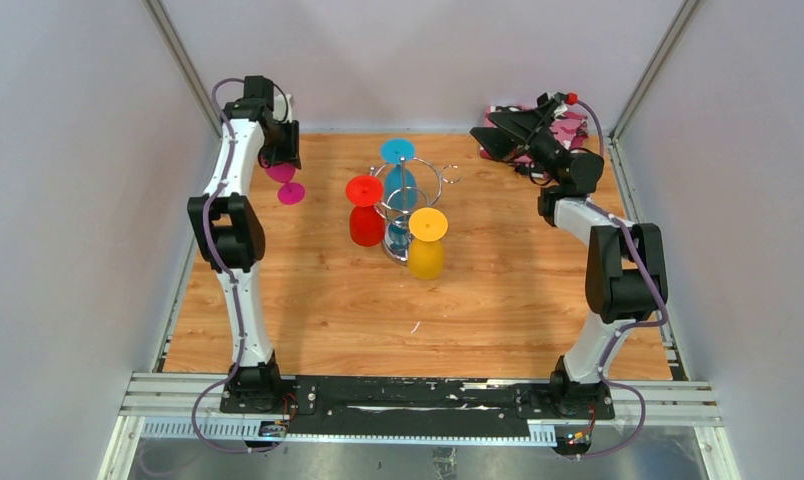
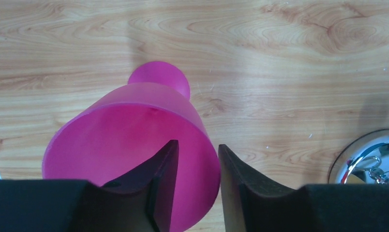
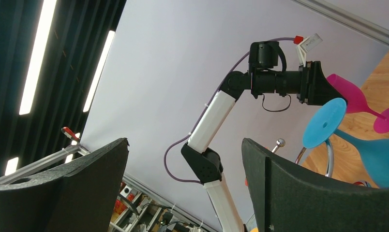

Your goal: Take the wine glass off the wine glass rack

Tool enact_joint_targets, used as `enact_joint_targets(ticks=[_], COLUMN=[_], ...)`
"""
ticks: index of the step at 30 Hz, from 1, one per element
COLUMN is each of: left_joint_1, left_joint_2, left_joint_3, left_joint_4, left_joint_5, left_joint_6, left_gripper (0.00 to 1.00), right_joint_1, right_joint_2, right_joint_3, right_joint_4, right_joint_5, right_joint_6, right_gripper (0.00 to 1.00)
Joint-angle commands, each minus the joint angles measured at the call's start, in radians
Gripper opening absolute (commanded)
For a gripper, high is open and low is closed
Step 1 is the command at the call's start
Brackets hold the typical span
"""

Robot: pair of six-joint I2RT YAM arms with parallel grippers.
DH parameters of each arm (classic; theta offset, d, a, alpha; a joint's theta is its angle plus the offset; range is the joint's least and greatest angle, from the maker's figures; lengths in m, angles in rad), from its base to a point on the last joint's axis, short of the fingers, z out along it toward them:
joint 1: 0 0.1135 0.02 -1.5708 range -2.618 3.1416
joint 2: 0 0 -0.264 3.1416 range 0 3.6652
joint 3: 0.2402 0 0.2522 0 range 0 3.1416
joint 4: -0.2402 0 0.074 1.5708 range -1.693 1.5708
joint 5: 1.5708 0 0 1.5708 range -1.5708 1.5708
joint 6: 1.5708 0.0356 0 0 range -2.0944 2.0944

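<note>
Pink wine glass (image 2: 129,135): ten o'clock of wine glass rack (image 1: 407,200); left pincer (image 2: 197,145) parted astride rim. Right pincer (image 3: 184,141): wide open.

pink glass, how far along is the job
Done: the pink glass is off the rack, upright, at the left of the table. In hand: the left pincer straddles its rim, jaws parted. Left: letting go. The red glass, blue glass and yellow glass hang on the rack.

top cam looks down on table (image 1: 308,310); l wrist close over pink glass (image 2: 120,135) (r wrist tilts up, shares it).
</note>
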Motion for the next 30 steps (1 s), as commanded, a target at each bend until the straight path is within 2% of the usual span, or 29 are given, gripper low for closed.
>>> enact_joint_targets(ticks=[1,4,8,13,19,21,25,28,30], left_joint_1=[-0.002,-0.002,-0.002,-0.004,-0.030,-0.034,-0.065,-0.067,-0.086], left_joint_2=[-0.049,-0.095,-0.146,-0.223,-0.421,-0.541,-0.837,-0.948,-0.997], left_joint_3=[0.043,0.056,0.073,0.074,0.012,-0.141,-0.611,-0.864,-0.969], left_joint_4=[-0.001,0.000,0.000,0.000,0.027,0.148,0.671,0.970,1.053], left_joint_5=[0.040,0.046,0.054,0.050,0.044,0.094,0.307,0.429,0.457], left_joint_6=[0.007,0.005,0.000,-0.026,-0.097,-0.178,-0.465,-0.703,-0.790], left_gripper=[0.45,0.50,0.53,0.54,0.52,0.52,0.52,0.49,0.47], right_joint_1=[0.006,0.011,0.016,0.019,0.022,0.025,0.025,0.026,0.026], right_joint_2=[0.021,0.032,0.038,0.036,0.034,0.036,0.028,0.015,0.005], right_joint_3=[0.025,0.031,0.033,0.032,0.030,0.032,0.028,0.020,0.013], right_joint_4=[0.032,0.039,0.048,0.050,0.051,0.052,0.059,0.063,0.063], right_joint_5=[-0.028,-0.028,-0.027,-0.028,-0.028,-0.027,-0.027,-0.030,-0.033], right_joint_6=[-0.020,-0.015,-0.008,-0.006,-0.005,-0.004,0.005,0.011,0.010], right_gripper=[0.92,0.92,0.92,0.92,0.92,0.92,0.92,0.92,0.92])
